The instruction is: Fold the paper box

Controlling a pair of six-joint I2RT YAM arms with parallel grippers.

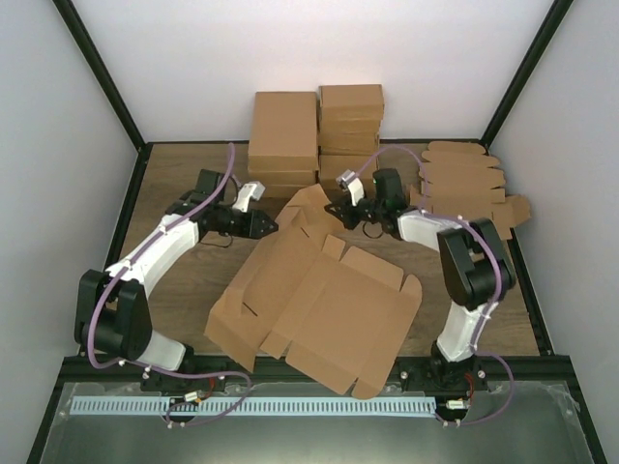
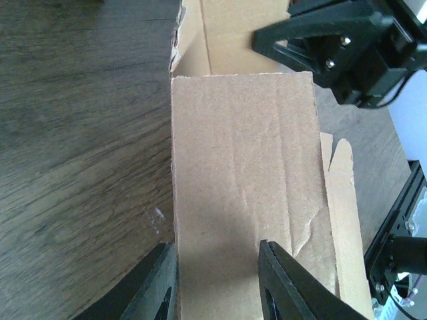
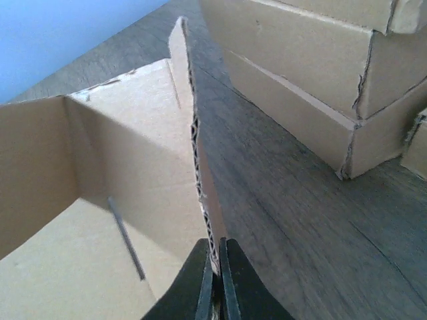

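Because each wrist view crops its claw to the fingertips, it is unclear whether the left claw (image 2: 217, 248), fingers apart over a raised panel, presses it. The large, creased brown cardboard paper box (image 1: 319, 309) sprawls mostly flat across the wooden counter (image 1: 174, 290), overhanging at 6 o'clock. The right claw (image 3: 215, 277) is pinched together on the corrugated edge of its upright 12 o'clock flap.

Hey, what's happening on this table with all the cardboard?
Two robot arms are folding a large paper box that lies mostly flat on the wooden table. The right hand pinches the edge of a flap standing upright at the far end. The left hand is at a neighbouring raised panel, though a firm grip isn't clear. Smaller folded boxes and flat blanks are stacked behind.
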